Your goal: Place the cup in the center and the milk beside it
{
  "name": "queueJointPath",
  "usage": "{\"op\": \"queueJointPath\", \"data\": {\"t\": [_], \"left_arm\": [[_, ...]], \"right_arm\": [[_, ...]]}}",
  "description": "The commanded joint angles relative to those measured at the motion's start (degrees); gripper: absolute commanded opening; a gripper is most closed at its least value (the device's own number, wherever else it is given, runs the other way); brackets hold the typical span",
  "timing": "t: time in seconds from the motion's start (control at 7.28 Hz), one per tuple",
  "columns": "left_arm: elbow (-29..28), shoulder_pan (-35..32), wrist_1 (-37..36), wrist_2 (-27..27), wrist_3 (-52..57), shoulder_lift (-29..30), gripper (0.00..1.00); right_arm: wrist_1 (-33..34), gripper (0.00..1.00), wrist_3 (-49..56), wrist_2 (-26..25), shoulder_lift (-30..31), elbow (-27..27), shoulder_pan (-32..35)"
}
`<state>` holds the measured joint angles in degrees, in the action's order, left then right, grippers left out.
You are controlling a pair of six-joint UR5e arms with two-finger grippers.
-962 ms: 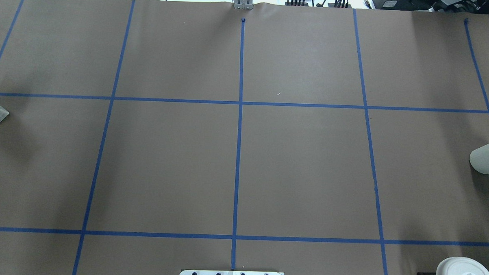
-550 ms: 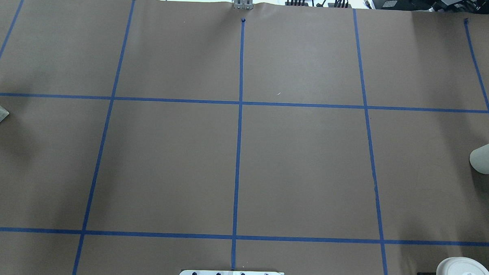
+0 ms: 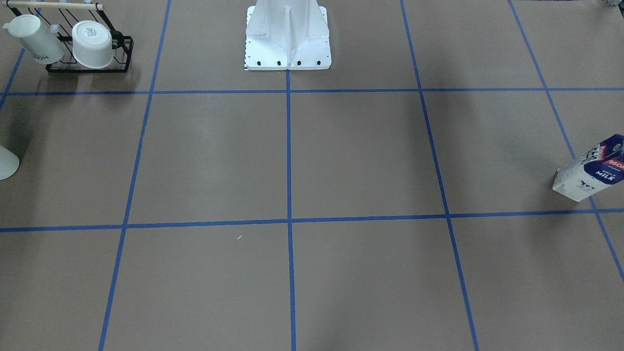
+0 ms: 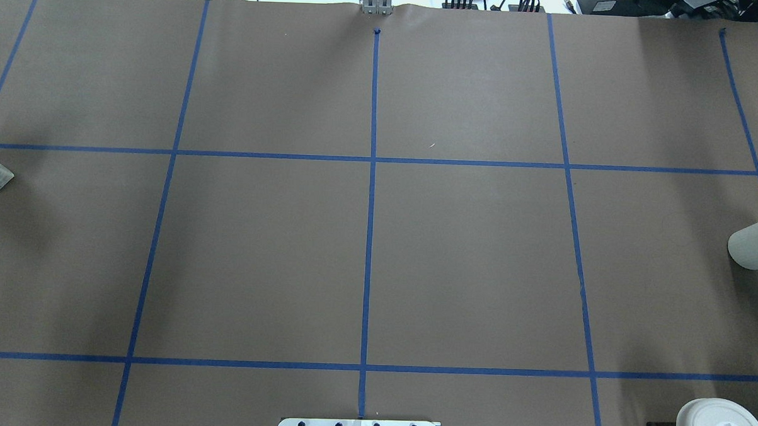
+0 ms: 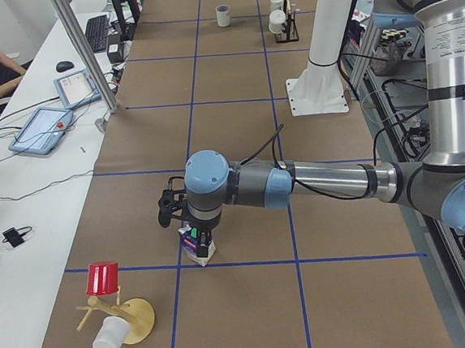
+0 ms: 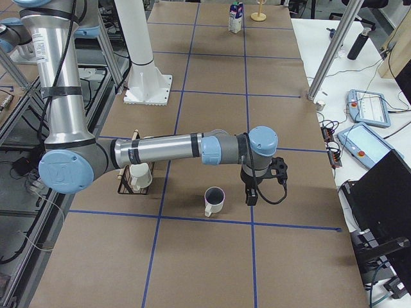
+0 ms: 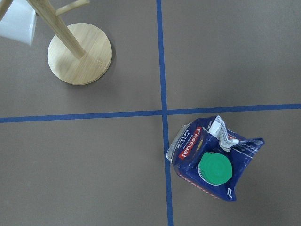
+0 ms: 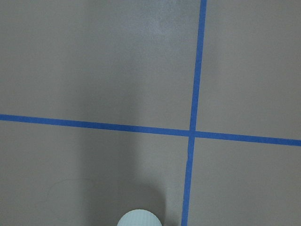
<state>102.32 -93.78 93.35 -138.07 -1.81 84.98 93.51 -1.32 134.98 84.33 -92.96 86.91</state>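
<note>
The cup (image 6: 214, 200), a small white mug with a dark grey inside, stands upright at the table's right end; it also shows in the overhead view (image 4: 756, 242). My right gripper (image 6: 253, 194) hangs just beside it, apart from it; I cannot tell whether it is open or shut. The milk (image 7: 209, 160), a blue and white carton with a green cap, stands at the left end (image 3: 590, 170). My left gripper (image 5: 181, 219) hovers right above it; I cannot tell its state. The center (image 4: 372, 159) is bare tape.
A black rack (image 3: 87, 66) with a lettered mug (image 3: 34, 39) and a wider mug (image 3: 92, 44) stands in front of the cup. A wooden mug tree (image 5: 131, 321) with a red cup (image 5: 103, 277) stands near the milk. The robot base (image 3: 287, 39) sits midway along the table's edge.
</note>
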Motion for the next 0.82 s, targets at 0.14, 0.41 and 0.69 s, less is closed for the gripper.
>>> {"op": "queueJointPath", "data": {"t": [0.14, 0.41, 0.69], "left_arm": [[0.2, 0.2, -0.2, -0.3, 0.2, -0.1, 0.99], [0.4, 0.2, 0.0, -0.4, 0.3, -0.4, 0.99], [0.1, 0.2, -0.1, -0.4, 0.2, -0.4, 0.99]], "right_arm": [[-7.8, 1.00, 0.7, 1.2, 4.6, -0.3, -3.0], [-21.2, 1.00, 0.8, 1.3, 12.1, 1.5, -6.6], [-21.4, 1.00, 1.1, 1.3, 12.5, 1.7, -9.7]]}}
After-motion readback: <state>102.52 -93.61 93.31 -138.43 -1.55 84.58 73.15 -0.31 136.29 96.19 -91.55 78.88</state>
